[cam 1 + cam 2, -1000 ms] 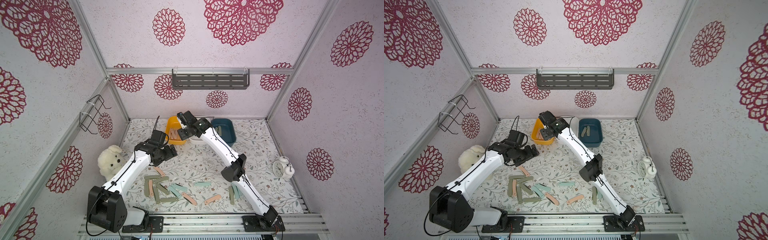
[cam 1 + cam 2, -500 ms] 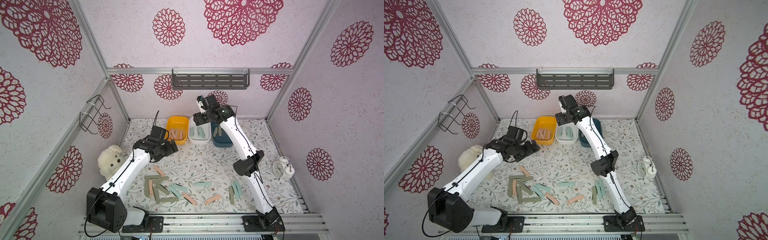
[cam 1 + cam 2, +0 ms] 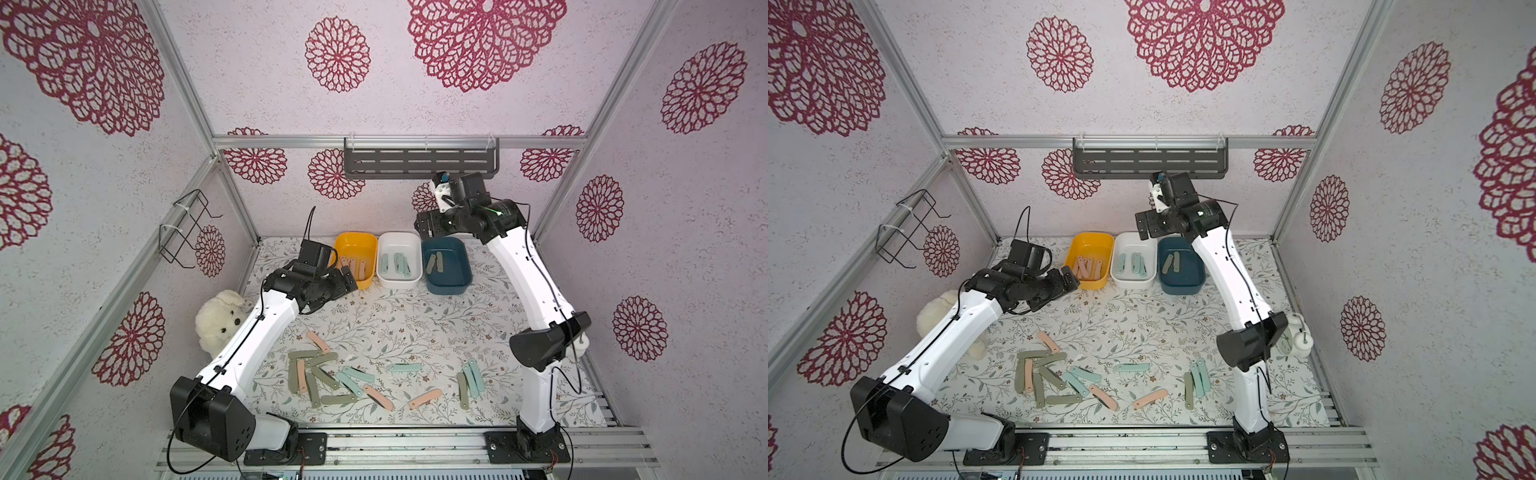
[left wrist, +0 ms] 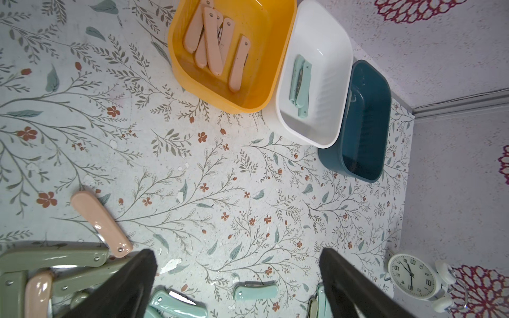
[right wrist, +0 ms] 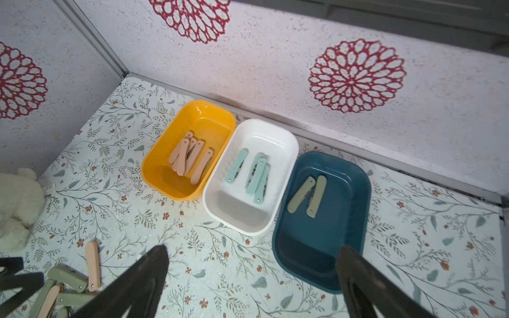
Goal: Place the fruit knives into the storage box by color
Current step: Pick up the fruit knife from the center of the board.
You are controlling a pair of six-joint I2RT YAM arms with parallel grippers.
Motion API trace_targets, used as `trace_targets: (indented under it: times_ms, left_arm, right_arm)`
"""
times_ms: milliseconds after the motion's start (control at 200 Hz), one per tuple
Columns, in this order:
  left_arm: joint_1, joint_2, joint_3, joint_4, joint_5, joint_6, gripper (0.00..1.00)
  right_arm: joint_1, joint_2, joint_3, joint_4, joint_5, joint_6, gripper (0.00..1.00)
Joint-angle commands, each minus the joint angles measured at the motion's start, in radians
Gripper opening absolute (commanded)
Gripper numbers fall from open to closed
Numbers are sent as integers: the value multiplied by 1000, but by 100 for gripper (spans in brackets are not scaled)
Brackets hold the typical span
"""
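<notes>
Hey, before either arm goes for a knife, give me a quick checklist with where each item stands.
1. Left end effector open and empty: ok.
2. Right end effector open and empty: ok.
3. Yellow bin holds only pink knives, white bin only mint knives, blue bin only olive knives: ok.
4. Pile of knives on the table untangled: not ok, they overlap.
5. Lone mint knife clear of neighbours: ok.

Three storage boxes (image 3: 397, 284), roughly nine fruit knives (image 3: 405, 368) per colour, two arms (image 3: 257, 336), one plush toy (image 3: 218, 320), one clock (image 4: 411, 276)
</notes>
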Motion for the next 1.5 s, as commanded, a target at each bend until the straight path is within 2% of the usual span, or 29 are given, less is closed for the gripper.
trace_targets:
  times_ms: [0, 115, 275, 505, 595, 781, 986, 1161, 1266, 1496]
  left_arm:
    - [-8, 2, 25, -15, -10, 5, 97]
    - [-27, 0, 24, -14, -23, -4, 97]
    - [-67, -6, 8, -1, -37, -8, 97]
    - [-83, -2, -85, 26, -33, 16, 97]
    - [-102, 10, -99, 20, -34, 15, 97]
    - [-132, 39, -164, 44, -35, -6, 97]
    - [-134, 52, -206, 63, -39, 11, 97]
    - [-131, 74, -189, 31, -16, 13, 97]
    - [-131, 73, -234, 39, 25, -8, 97]
    - [-130, 22, -343, 57, 112, -70, 97]
  right_arm:
    - [-40, -234, -257, 151, -92, -28, 99]
    - [-29, -440, -638, 289, -78, -31, 99]
    - [12, -630, -1033, 499, -48, 61, 99]
    - [74, -803, -1442, 757, 33, 130, 99]
    - [95, -826, -1547, 814, 43, 156, 99]
    - [159, -794, -1647, 836, 71, 182, 99]
    - [200, -737, -1681, 801, 98, 187, 97]
    - [216, -706, -1657, 706, 40, 152, 92]
    - [237, -667, -1653, 653, -2, 163, 87]
    - [380, -559, -1597, 618, -34, 146, 83]
